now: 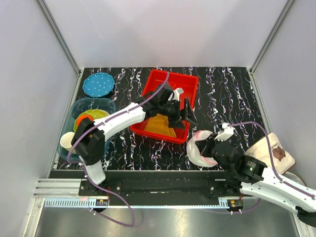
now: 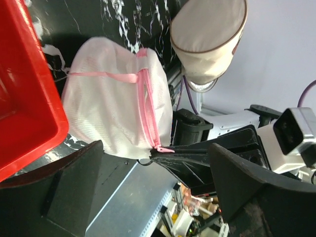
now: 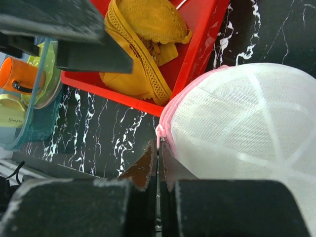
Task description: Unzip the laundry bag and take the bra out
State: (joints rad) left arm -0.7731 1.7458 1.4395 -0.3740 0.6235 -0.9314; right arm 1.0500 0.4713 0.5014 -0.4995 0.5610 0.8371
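The laundry bag point(image 1: 200, 150), a round white mesh pouch with pink zipper edging, is held up above the black marbled table just right of the red bin's near corner. My right gripper point(image 3: 158, 148) is shut on the pink zipper pull point(image 3: 159, 134) at the bag's point(image 3: 247, 128) left edge. In the left wrist view the same pinch shows at the bag's point(image 2: 116, 106) lower edge. My left gripper point(image 2: 158, 197) hangs open and empty above the bin's near right corner point(image 1: 186, 114), a short way from the bag. The bra lies in the red bin.
The red bin point(image 1: 190, 81) holds a mustard-yellow bra point(image 1: 160, 123). A teal tub point(image 1: 79, 106) of dishes with an orange mug point(image 3: 17, 74) stands at the left, a blue dotted plate point(image 1: 98, 84) behind it. A beige pouch point(image 1: 269, 150) lies at the right edge.
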